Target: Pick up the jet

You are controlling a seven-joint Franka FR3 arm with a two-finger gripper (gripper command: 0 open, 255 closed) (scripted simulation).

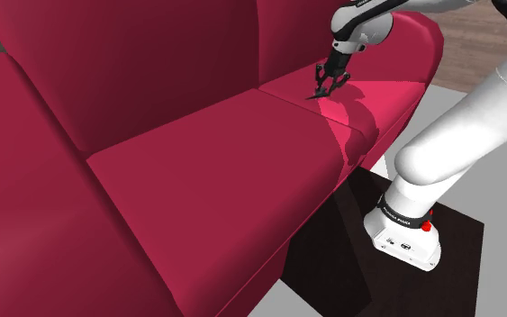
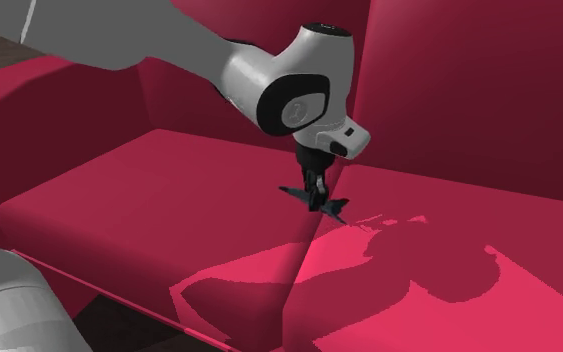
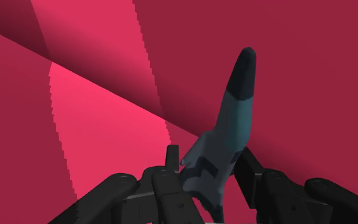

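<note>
Step in hand: grasp, judged all but complete; lift not yet evident. Wrist view: claw [image 3: 209, 158] pinched on the jet [image 3: 233, 108], dark blue-grey, black fingers [image 3: 171, 170] pressed to either side of the rear fuselage near the wings, nose pointing away from the hand over the red sofa [image 3: 95, 114]. Shoulder view: claw [image 1: 330, 81] at upper right of frame, tilted down toward the seat, jet [image 1: 318, 94] at its tip above the seam between two seat cushions, a whole seat cushion away from the far armrest. Second exterior view: claw [image 2: 316, 185] at centre frame under the white arm [image 2: 289, 95], jet [image 2: 333, 208] with nose to the left and wings and tail to the right, low over the cushion beside the same seam; arm shadow at lower right of frame. Contact with the cushion or slight clearance: cannot tell. Next move, as a judgement: calls for a straight rise away from the seat with the pinch kept firm and no twist at the wrist. Held well aft, so expect the long nose to act as a lever; watch for droop or pivot between the fingers. Keep clear of the backrest [image 2: 469, 90], at upper right of frame in the second exterior view, during the rise.
</note>
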